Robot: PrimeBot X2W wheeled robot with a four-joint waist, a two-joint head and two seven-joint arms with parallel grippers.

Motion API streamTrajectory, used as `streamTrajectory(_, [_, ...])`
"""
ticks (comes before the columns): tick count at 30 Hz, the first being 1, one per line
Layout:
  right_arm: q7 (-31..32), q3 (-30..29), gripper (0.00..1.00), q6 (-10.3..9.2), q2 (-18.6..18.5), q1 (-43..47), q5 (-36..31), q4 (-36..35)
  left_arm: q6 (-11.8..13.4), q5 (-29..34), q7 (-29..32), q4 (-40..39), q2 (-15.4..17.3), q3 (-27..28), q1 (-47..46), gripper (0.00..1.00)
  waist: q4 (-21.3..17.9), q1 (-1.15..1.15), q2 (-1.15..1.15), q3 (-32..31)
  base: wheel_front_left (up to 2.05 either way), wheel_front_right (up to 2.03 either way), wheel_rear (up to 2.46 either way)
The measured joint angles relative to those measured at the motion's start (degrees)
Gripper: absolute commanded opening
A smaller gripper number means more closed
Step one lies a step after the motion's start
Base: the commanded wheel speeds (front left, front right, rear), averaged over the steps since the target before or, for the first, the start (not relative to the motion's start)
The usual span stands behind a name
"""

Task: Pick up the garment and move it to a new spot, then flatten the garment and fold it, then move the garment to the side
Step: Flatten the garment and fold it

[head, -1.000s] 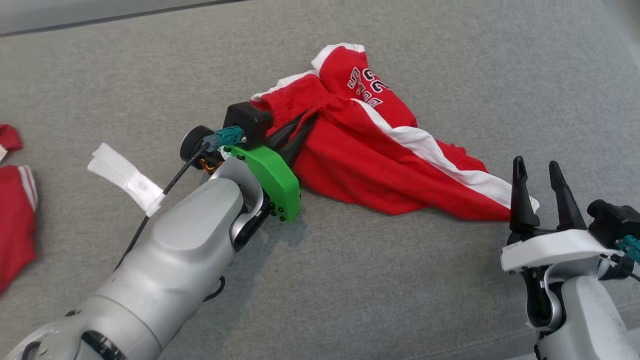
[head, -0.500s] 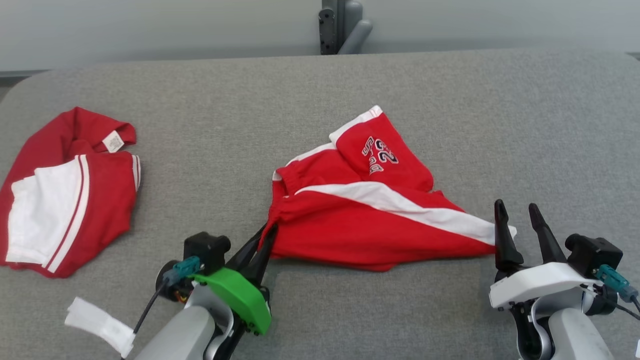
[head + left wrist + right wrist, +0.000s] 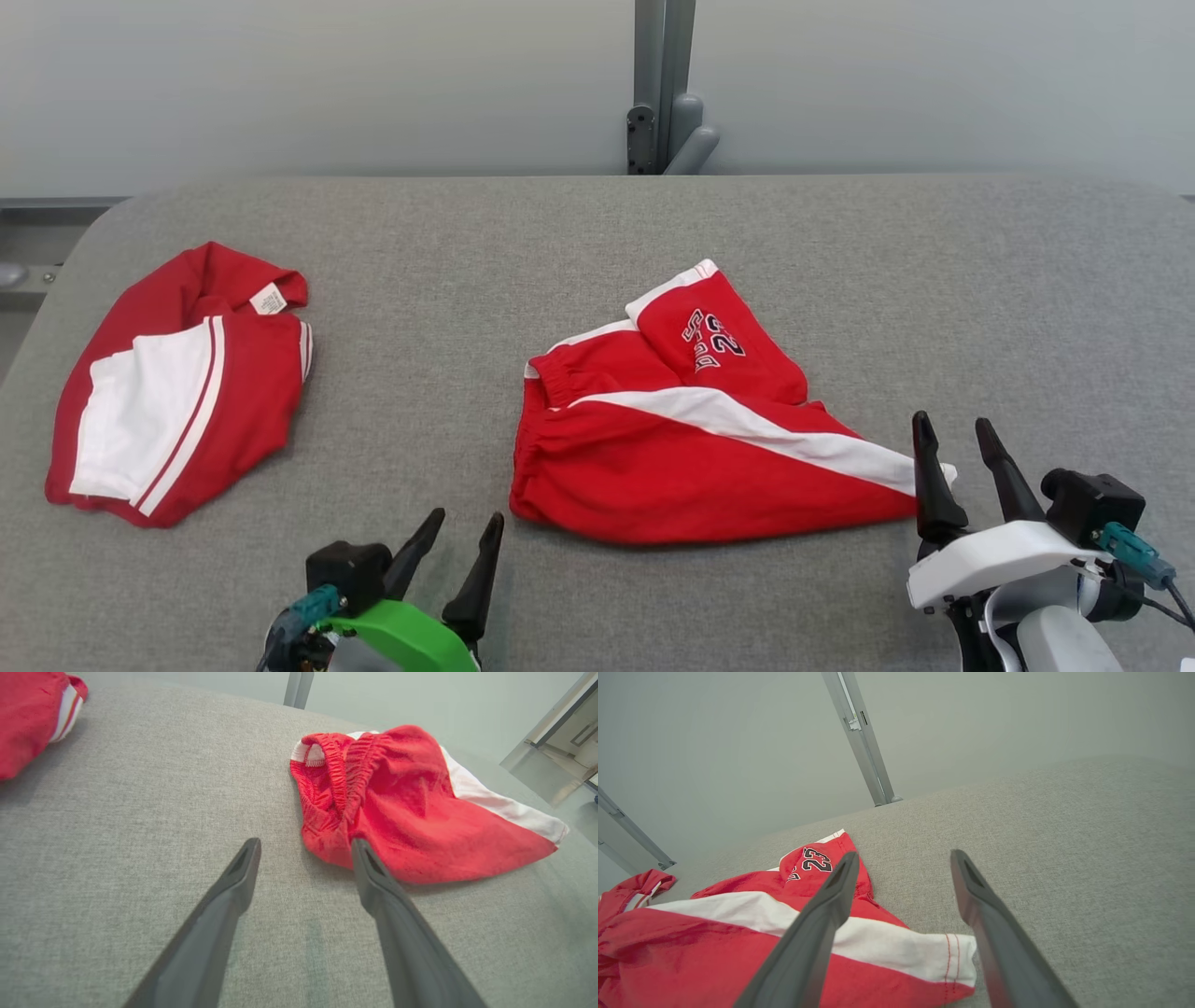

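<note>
Since half a second ago left gripper [image 3: 467,515] has let go of the shorts [image 3: 691,457] and backed off toward the near table [image 3: 467,280] edge: it was pinched on the waistband [image 3: 345,765] corner, now its jaws stand wide apart and empty, tips just short of that corner. Camera has tilted up too, so the whole-scene shift is not the shorts moving. Right gripper [image 3: 952,422] also spread and empty, parked at the white leg hem [image 3: 924,956]; whether it touches, cannot tell. Shorts lie mid table, mostly flat, waistband bunched, the leg with the 23 print [image 3: 714,334] folded over the far side. Likely released here because the move to a new spot is done and both grippers need fresh holds for flattening. Second garment [image 3: 177,392] far left, well apart. Next probably calls for pulling waistband and hem apart; thin cloth may slip or bunch
</note>
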Motion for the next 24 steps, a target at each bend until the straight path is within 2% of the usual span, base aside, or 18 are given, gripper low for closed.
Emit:
streamTrajectory(4, [-0.01,0.14,1.0,0.0,-0.01,0.24,0.0,0.02,0.0,0.21,0.0,-2.19,-0.16,0.4,-0.34,1.0,-0.67,0.0,0.0,-0.22,0.0,0.0,0.0])
streamTrajectory(9, [-0.01,0.46,1.0,0.0,0.0,0.15,0.0,0.01,-0.01,-3.63,0.0,-2.19,-0.12,-3.49,-4.16,1.0,-1.86,0.0,0.0,0.17,0.0,0.0,0.0])
streamTrajectory(15, [-0.01,0.32,1.0,0.0,-0.01,-0.22,-0.01,-0.01,-0.02,-7.6,0.71,1.87,1.22,-6.62,-10.96,1.0,-2.89,0.0,0.0,1.23,0.0,0.0,0.0])
streamTrajectory(24, [-0.01,0.18,1.0,0.0,0.0,-0.73,0.0,0.0,-0.02,-14.11,2.97,5.93,0.19,-11.57,-14.93,1.0,-3.74,0.0,0.0,2.58,0.0,0.0,0.0])
